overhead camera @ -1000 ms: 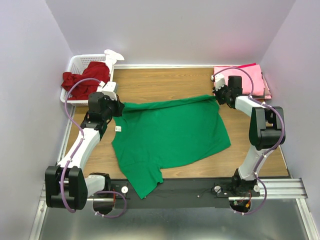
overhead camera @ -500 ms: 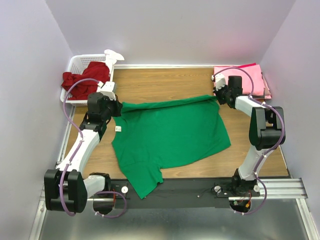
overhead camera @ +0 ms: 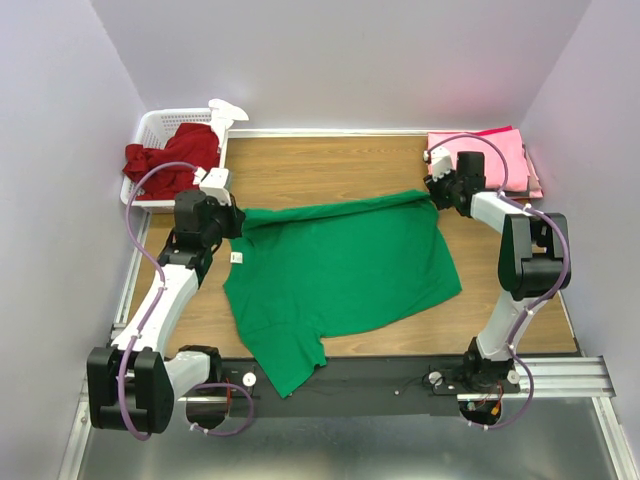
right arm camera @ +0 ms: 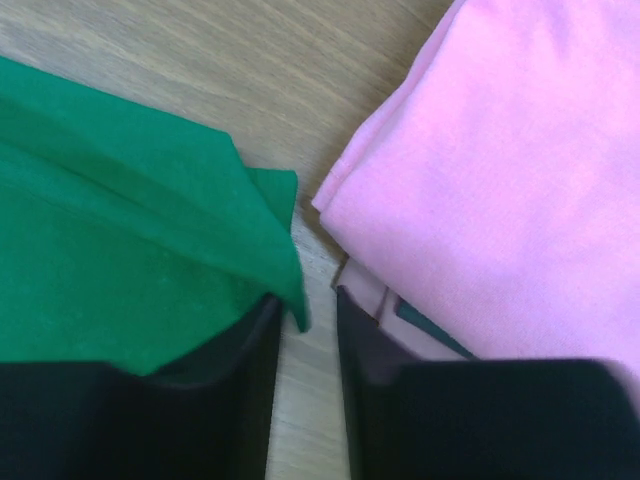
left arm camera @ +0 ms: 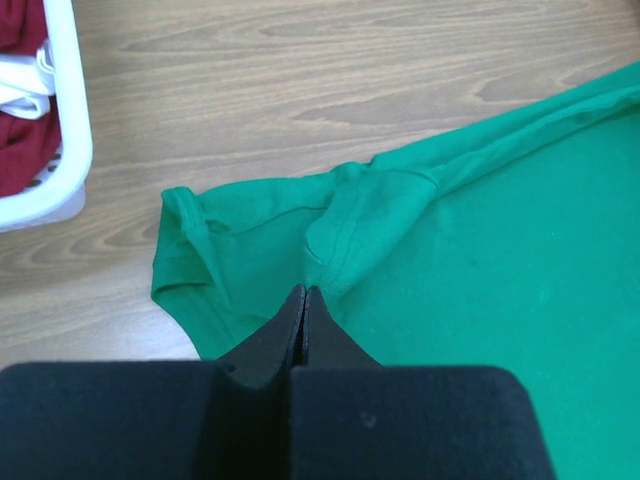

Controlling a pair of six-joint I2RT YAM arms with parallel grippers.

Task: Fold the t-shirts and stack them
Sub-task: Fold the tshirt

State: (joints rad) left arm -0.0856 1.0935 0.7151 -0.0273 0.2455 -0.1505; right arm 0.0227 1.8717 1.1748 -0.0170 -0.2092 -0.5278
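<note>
Left claw [left arm camera: 304,300] pinches green t-shirt [overhead camera: 340,265], collar leftward, length across table [overhead camera: 330,165].

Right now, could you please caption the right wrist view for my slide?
Right gripper, jaws parted, at the corner of a green t-shirt beside folded pink t-shirts on the wooden table.

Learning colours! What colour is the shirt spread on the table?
A bright green cotton t-shirt, clearest in the top external view.
</note>
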